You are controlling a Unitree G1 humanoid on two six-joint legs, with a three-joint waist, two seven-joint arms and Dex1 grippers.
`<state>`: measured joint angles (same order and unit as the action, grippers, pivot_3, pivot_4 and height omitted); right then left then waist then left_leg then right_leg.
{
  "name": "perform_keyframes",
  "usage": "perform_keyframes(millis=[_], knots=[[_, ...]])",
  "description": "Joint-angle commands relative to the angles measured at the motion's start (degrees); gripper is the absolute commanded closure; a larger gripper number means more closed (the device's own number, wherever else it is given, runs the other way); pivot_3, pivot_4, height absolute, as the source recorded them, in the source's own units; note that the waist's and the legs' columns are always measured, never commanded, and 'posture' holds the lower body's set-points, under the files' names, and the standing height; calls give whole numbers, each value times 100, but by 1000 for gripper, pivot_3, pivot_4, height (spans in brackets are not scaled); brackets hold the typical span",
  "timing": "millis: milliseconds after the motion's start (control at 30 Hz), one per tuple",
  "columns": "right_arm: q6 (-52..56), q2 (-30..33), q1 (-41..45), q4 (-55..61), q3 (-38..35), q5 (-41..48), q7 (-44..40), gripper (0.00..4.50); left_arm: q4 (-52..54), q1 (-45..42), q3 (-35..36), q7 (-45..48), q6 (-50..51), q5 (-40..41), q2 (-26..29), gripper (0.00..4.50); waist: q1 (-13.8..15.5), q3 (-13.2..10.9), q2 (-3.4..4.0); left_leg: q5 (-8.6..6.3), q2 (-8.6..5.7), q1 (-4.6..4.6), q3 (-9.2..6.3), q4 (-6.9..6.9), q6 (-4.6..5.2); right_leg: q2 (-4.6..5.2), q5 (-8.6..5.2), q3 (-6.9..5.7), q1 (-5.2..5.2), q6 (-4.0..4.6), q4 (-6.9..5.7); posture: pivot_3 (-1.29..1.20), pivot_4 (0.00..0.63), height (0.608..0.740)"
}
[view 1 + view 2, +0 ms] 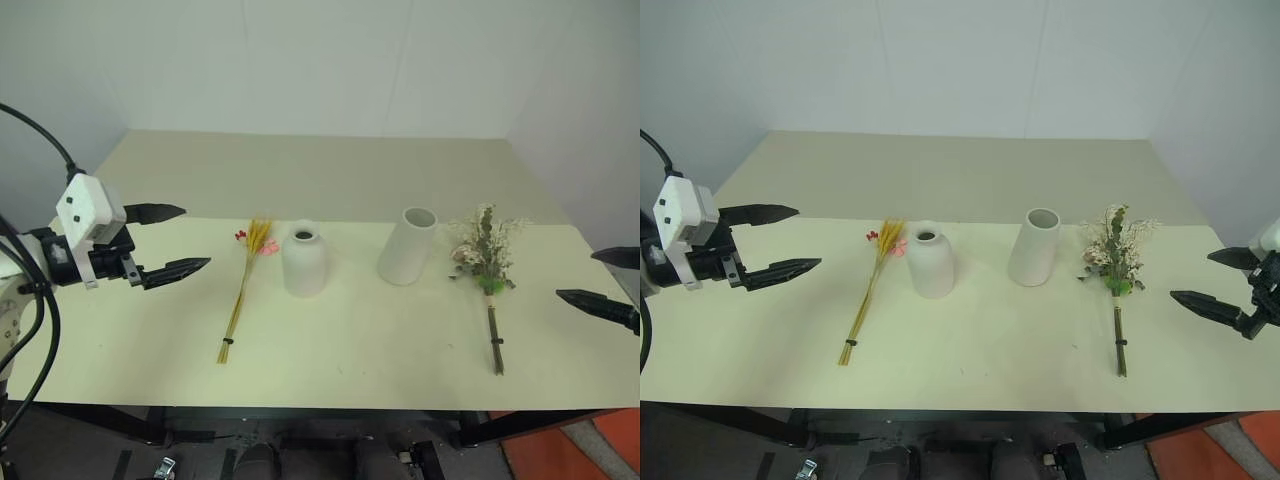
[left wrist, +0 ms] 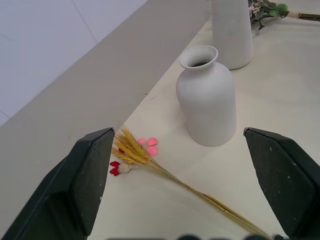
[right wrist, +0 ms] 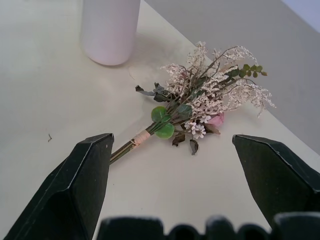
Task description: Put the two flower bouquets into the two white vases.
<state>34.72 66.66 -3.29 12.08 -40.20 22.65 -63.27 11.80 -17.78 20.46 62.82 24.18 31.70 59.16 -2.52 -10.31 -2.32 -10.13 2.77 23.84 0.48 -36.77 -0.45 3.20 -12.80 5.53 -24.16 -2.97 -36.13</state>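
1. Layout, taking the short vase as landmark. It stands upright on the tabletop, narrow neck up and empty. The tall vase stands just to its right, a clear gap between them, wide mouth up and also empty.
2. The wheat bouquet lies flat just to the left of the short vase, close beside it but not touching. Its blooms point to the far edge and its tied stalk ends toward the robot.
3. The rose bouquet lies flat well to the right of the short vase, beyond the tall vase, heads away and long stem toward the robot.
4. The left gripper hovers well to the left of the short vase, above the tabletop, fingers spread wide and empty. The left wrist view looks between them at the wheat heads.
5. The right gripper hovers far to the right of the short vase, past the rose bouquet, also wide open and empty.
6. Step in hand, as I judge it: the very start. Nothing is grasped, and both arms are posed for the first pickup.
7. Next move, as I judge it: lower a gripper onto a stem, close across the stalks, lift, turn the stem ends down and lower them into a mouth. The slim bundle suits the narrow neck.
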Motion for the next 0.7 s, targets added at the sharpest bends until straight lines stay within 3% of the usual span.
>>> perform_keyframes(millis=[33, 367, 500, 700], knots=[[378, 154, 148, 176, -162, -16, 280, 36, 77, -92, 181, 16, -19, 61, 115, 0, -1, 0, 0, 0, 0, 0, 0, 0, 0, 0, 0, 0, 0, 0, 0, 0, 150, 740], [1160, 404, 212, 358, 37, -32, 465, 36, 63, -145, 119, 30, -19, 57, 90, 0, -4, 0, 0, 0, 0, 0, 1, 0, 0, 0, 0, 0, -1, 1, 0, 0, 150, 740], [2525, 460, 1077, 187, 1153, 156, 1209, 36, 159, -313, -147, 74, 1, 126, -27, 0, -23, 1, -1, 0, 0, 0, 3, 0, 0, 3, 1, 1, -3, 1, 0, 0, 150, 740], [3865, -269, 2807, -414, 2642, 104, 2096, 36, 257, -736, -704, 60, 43, 64, -273, 0, -16, 1, -3, 0, -2, 5, 4, 0, 0, 2, 2, 3, -8, 3, 1, 0, 150, 740]])
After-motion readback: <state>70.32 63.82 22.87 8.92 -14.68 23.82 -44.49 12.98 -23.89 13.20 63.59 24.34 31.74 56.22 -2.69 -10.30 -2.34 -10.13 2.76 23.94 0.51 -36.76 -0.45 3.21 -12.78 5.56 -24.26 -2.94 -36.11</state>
